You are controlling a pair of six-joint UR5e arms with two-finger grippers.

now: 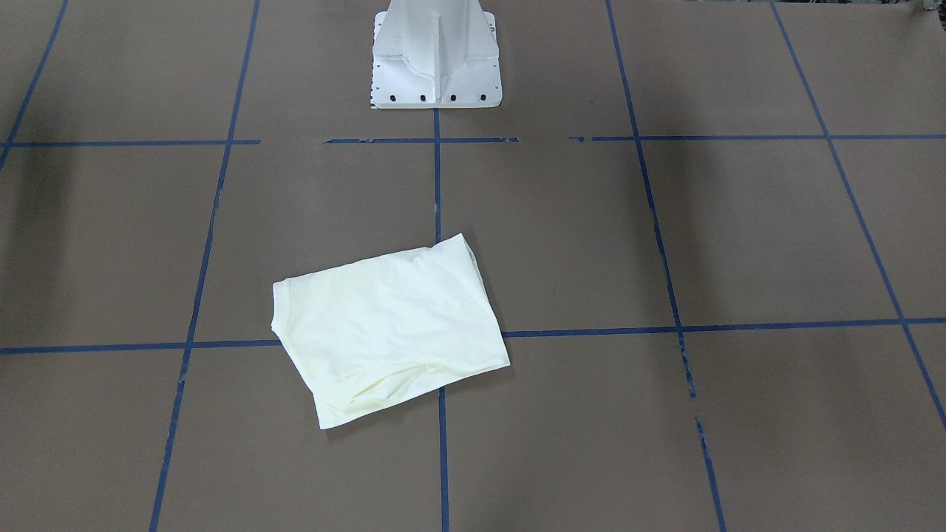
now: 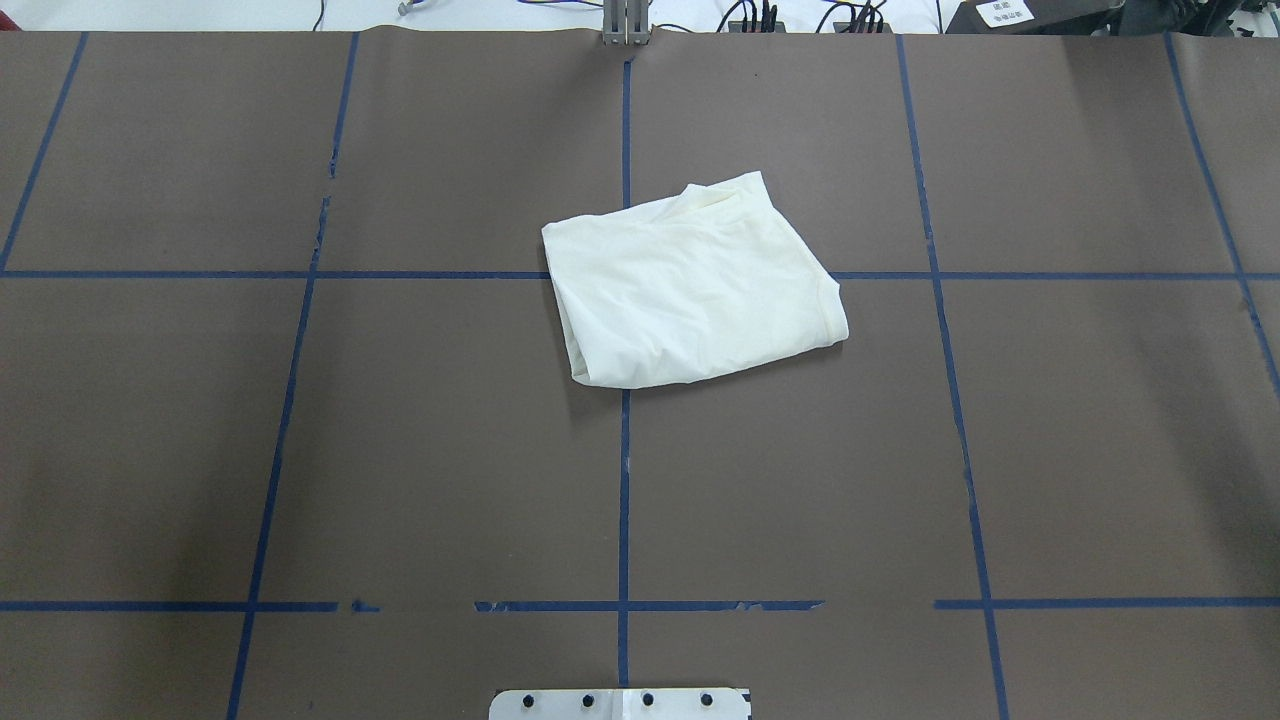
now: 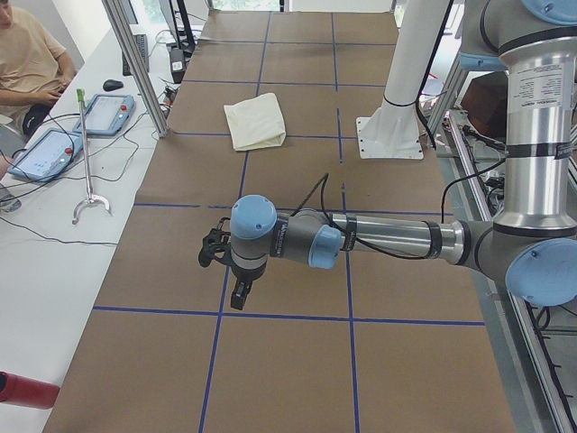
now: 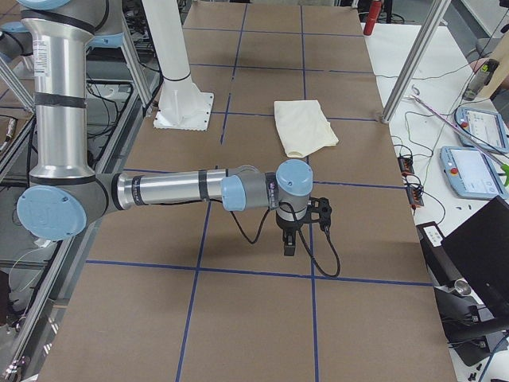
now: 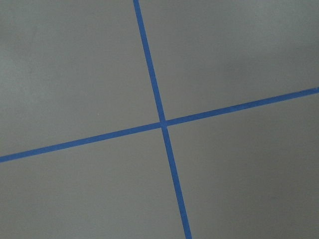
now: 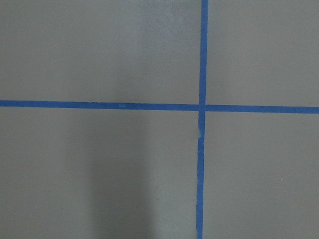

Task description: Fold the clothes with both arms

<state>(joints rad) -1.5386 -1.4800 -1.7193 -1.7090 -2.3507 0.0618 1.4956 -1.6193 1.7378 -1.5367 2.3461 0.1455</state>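
Folded T-shirt (image 2: 690, 285) lies just above centre in the overhead view, long axis left-right, slightly tilted, mostly right of the centre tape line (image 2: 624, 480). Left gripper (image 3: 236, 293) and right gripper (image 4: 289, 243) hang well apart from it. The right is judged marginally nearer. Whether either has its fingers apart or together cannot be told.

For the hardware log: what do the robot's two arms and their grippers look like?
The left arm and right arm are silver-grey metal tubes with light blue joint caps and black bands. A black cable loops near each wrist. The left gripper and right gripper are black.
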